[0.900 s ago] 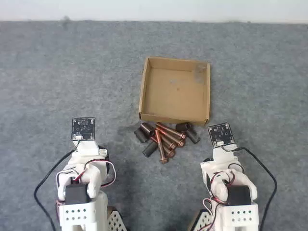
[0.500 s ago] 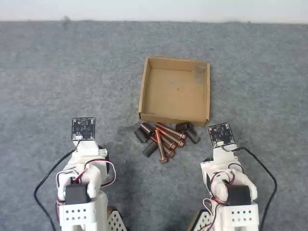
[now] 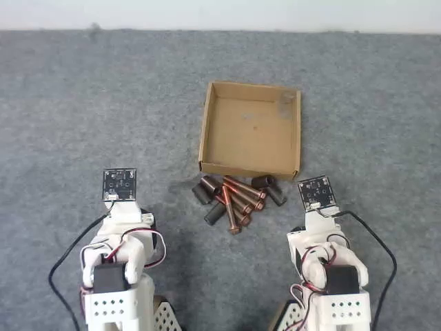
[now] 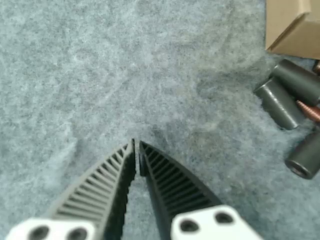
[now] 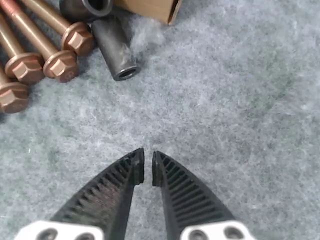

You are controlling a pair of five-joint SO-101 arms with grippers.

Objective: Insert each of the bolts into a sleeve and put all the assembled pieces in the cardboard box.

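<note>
Left tool [image 4: 136, 146] and right tool [image 5: 147, 156] each pressed together, pinching nothing, low over the grey bench [image 3: 103, 103]. Bolts [image 3: 241, 196] and sleeves [image 3: 204, 190] loose in a heap just beside the cardboard box [image 3: 204, 131].

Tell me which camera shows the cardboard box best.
The high view: the whole cardboard box is seen from above, all four walls and its floor. The left wrist view catches one outer corner; the right wrist view, a corner at the picture's edge.
</note>
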